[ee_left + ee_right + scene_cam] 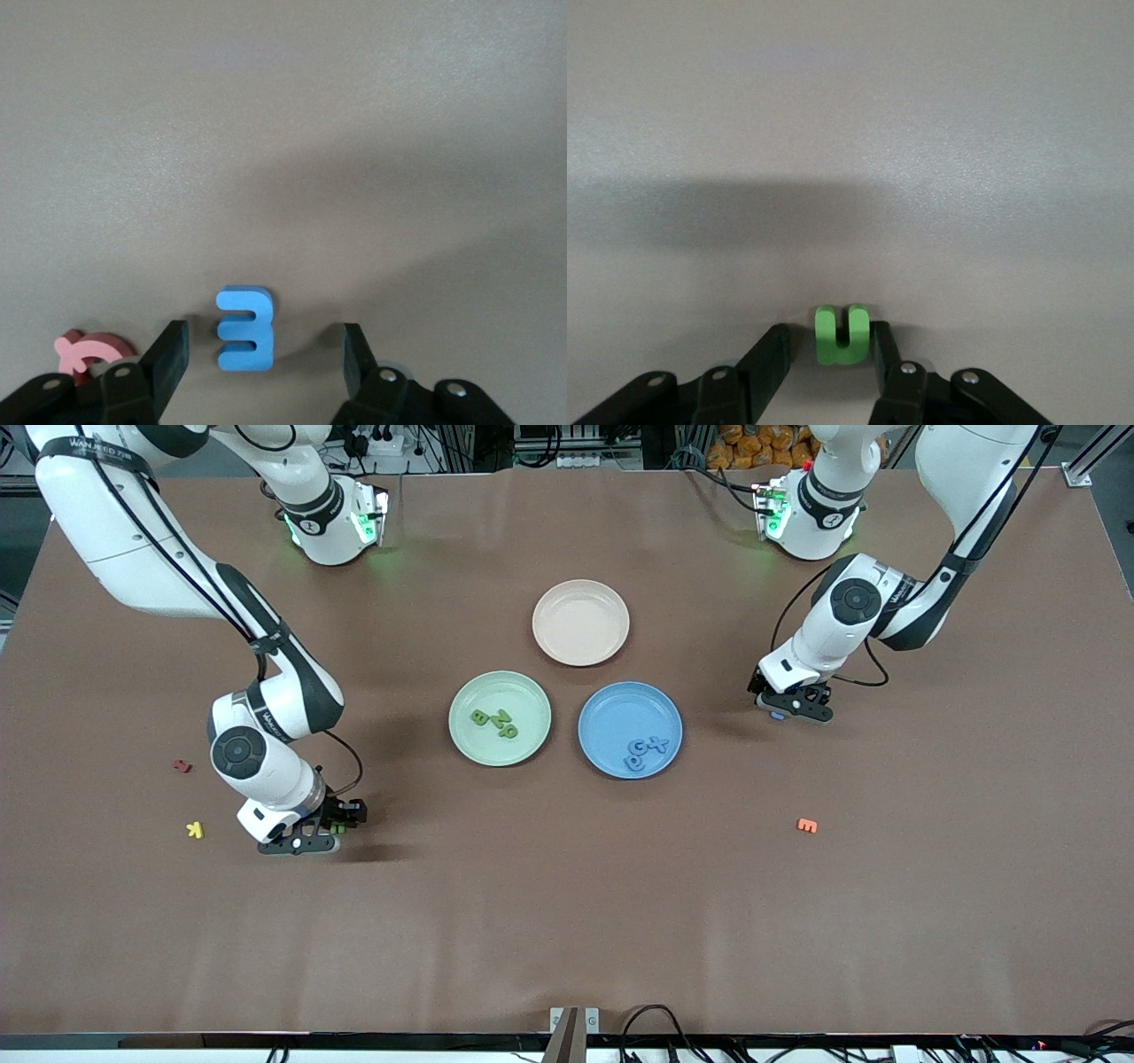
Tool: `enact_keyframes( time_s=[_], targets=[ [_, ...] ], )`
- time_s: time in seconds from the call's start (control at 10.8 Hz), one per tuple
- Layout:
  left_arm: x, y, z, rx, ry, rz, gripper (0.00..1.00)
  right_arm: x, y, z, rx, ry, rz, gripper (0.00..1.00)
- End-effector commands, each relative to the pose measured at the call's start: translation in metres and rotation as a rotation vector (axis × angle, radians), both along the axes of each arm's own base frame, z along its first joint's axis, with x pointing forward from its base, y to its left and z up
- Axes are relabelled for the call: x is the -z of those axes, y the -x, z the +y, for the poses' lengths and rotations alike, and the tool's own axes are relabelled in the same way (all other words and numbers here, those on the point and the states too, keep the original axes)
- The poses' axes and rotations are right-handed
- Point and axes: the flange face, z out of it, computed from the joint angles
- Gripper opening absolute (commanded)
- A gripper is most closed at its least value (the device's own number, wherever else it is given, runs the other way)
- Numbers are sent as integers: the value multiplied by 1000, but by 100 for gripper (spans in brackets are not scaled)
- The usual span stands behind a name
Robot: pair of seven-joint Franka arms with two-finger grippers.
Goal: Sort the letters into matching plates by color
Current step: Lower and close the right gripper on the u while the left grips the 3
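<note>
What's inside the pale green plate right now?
The pale mint green round plate holds three small green foam letters bunched near its middle: a B, an N and a P. Nothing covers them. The green U is not in it; it lies on the table between the right hand's fingers.

— What sits on the brown table apart from the sorting?
— A beige-pink plate, toward twelve o'clock from the table's middle in the front view.
— Any loose letters?
— A red letter out at nine o'clock, with a yellow K at its five o'clock. An orange E lies at four o'clock. A rounded pink letter shows too, partly hidden.
</note>
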Motion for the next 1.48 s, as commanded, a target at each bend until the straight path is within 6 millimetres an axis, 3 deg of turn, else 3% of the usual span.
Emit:
enact_keyframes(
  time_s=[0.0, 0.18, 0.37, 0.65, 0.92, 1.38],
  targets=[
    [1, -4, 6, 28, 1, -13, 71, 9, 1, -12, -3, 11, 4, 32],
    [2, -5, 8, 23, 0, -11, 70, 9, 1, -12, -6, 13, 6, 22],
    [1, -5, 8, 22, 1, -12, 58, 9, 1, -11, -6, 13, 4, 21],
    [1, -6, 8, 14, 2, -13, 30, 3, 0, -12, 1, 18, 4, 21],
    [-1, -7, 8, 8, -1, -16, 0, -29, -2, 8, 64, 17, -35, 21],
    [-29, -30, 9, -61, -41, -20, 0, -73, 11, 53, 190, -51, 42, 22]
  ],
)
